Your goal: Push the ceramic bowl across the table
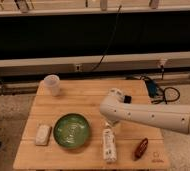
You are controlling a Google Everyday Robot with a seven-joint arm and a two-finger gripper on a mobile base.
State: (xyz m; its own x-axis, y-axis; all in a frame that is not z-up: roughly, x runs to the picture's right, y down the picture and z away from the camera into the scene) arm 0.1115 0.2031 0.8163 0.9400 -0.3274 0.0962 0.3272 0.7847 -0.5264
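Note:
The green ceramic bowl (72, 131) sits upright on the front left part of the light-wood table (88, 100). It is the widest item there and shows pale swirls inside. My white arm (148, 114) reaches in from the right over the table. The gripper (108, 126) is at its lower left end, pointing down, just right of the bowl's rim and apart from it. A white elongated packet (108, 144) lies directly below the gripper, towards the front edge.
A translucent plastic cup (51, 84) stands at the back left corner. A small white block (42, 134) lies left of the bowl. A brown oblong item (141, 147) lies at the front right. Cables and a blue item (153, 90) lie on the floor behind the table at the right.

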